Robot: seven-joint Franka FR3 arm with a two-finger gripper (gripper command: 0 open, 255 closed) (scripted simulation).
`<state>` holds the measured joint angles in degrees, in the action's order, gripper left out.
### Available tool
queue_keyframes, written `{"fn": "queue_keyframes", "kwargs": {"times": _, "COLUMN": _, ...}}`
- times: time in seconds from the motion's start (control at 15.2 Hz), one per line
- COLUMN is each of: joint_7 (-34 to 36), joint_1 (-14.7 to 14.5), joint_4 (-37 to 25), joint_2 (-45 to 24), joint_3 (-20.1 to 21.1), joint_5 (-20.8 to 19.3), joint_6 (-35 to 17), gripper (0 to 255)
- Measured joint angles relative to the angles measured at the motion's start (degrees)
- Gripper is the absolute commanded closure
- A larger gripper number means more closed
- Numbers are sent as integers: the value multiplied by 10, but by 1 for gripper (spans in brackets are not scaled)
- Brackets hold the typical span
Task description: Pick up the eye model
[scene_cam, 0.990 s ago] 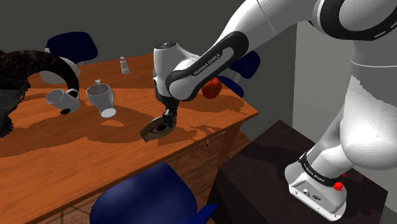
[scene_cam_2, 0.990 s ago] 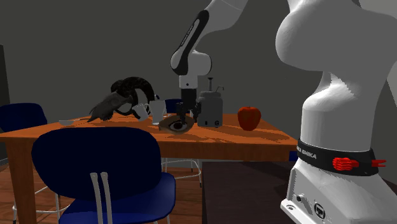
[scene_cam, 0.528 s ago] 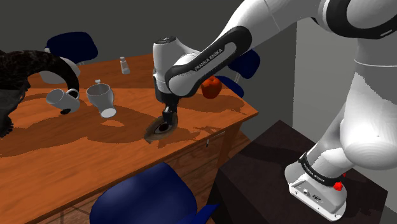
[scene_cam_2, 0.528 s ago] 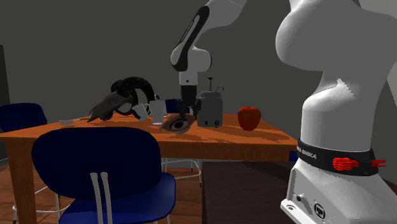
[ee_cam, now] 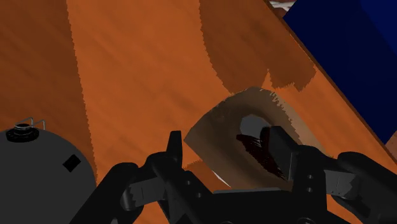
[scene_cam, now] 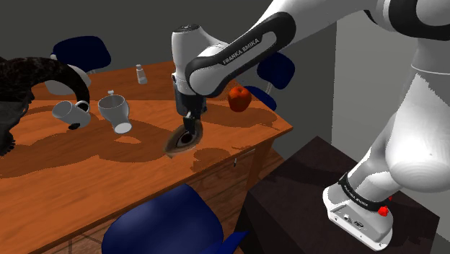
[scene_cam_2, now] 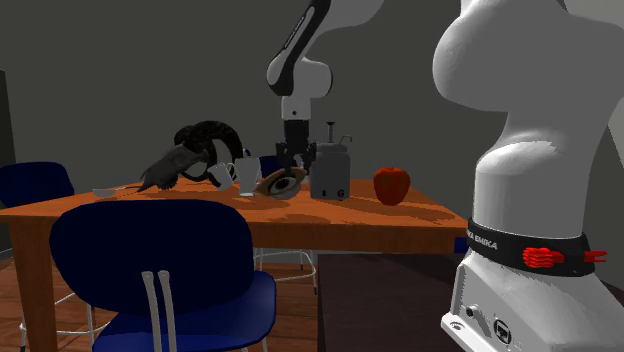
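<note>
On the table (scene_cam: pixel 72 169), an apple (scene_cam: pixel 240 98) sits far right in the shoulder view. A mug (scene_cam: pixel 70 112), a second mug (scene_cam: pixel 115 113) and a black horned shape (scene_cam: pixel 32 79) lie at the left, with a shaker (scene_cam: pixel 141 73) at the far edge. The near chair (scene_cam: pixel 162 224) and far chair (scene_cam: pixel 83 50) are blue.

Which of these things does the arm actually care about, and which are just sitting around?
Part of the job:
eye model
gripper, clasped on it

Just lying about on the table:
apple
mugs
grey pot
small bottle
dark horned shape
</note>
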<state>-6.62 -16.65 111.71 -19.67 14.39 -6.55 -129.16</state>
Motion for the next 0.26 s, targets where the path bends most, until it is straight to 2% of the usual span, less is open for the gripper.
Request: {"fn": "queue_keyframes", "kwargs": {"times": 0.26, "joint_7": -3, "joint_1": 1, "joint_4": -11, "joint_2": 13, "joint_3": 2, "joint_5": 5, "joint_6": 23, "gripper": 255}}
